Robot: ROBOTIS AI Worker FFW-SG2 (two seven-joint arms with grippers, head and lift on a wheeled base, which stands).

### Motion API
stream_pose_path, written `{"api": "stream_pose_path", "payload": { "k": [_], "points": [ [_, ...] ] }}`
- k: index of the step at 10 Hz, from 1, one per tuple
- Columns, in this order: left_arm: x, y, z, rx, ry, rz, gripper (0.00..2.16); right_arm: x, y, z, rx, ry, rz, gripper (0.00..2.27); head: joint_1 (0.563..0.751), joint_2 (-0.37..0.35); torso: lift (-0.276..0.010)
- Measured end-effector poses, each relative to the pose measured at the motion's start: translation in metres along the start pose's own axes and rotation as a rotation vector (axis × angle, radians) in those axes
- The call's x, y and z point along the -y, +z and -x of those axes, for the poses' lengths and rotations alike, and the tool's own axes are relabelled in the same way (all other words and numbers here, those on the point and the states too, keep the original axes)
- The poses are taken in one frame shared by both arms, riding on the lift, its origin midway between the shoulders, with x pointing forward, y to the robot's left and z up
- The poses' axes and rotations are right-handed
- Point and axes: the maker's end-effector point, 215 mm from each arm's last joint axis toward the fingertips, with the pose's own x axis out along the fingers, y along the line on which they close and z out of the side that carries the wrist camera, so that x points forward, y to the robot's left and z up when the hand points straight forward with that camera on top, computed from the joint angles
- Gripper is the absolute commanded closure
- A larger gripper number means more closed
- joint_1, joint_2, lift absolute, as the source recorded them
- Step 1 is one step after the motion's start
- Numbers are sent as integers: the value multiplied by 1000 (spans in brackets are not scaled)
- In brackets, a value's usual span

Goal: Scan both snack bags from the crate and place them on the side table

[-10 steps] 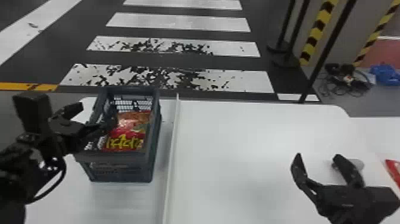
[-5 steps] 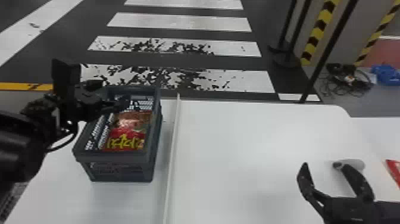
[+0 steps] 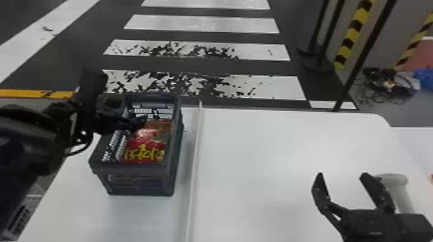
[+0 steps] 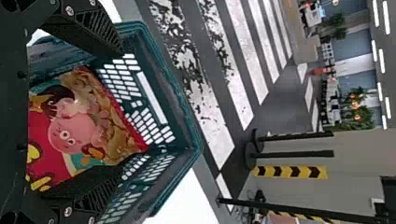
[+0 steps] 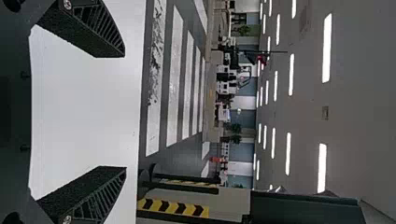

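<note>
In the head view my left gripper [image 3: 137, 124] reaches over the left side of the grey crate [image 3: 135, 167], above a red snack bag [image 3: 146, 144] lying inside. The left wrist view has my left gripper [image 4: 119, 109] open, one finger on each side of the snack bag [image 4: 77, 126], over the crate; whether they touch the bag I cannot tell. A second bag cannot be made out. My right gripper [image 3: 341, 180] stands open and empty over the white table's right part in the head view; the right wrist view also shows my right gripper [image 5: 123, 112] open.
A raised white strip [image 3: 195, 161] runs along the white table [image 3: 257, 161] just right of the crate. A whitish cylindrical object [image 3: 396, 190] is beside my right gripper. Black posts [image 3: 364, 58] stand beyond the table's back edge.
My left arm has moved slightly down and further over the crate, its gripper now above the bag. The right gripper has shifted slightly lower in the head view. The crate has stayed put.
</note>
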Motion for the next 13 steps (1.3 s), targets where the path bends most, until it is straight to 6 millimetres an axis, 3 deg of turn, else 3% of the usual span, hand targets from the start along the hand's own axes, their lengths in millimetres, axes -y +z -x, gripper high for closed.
{"api": "stream_pose_path", "payload": {
  "k": [5,9,13],
  "points": [
    [34,1,-27,-57,-120,-60,144,3,-2,1,-6,-7,-1,63,695,-24,-98],
    [55,-22,-50,-114,-140,-66,144,12,-3,2,-5,-22,-14,63,695,-56,-98],
    [52,-49,-60,-160,-114,-124,144,13,-7,2,-13,-24,-15,63,695,-49,-98]
  ]
}}
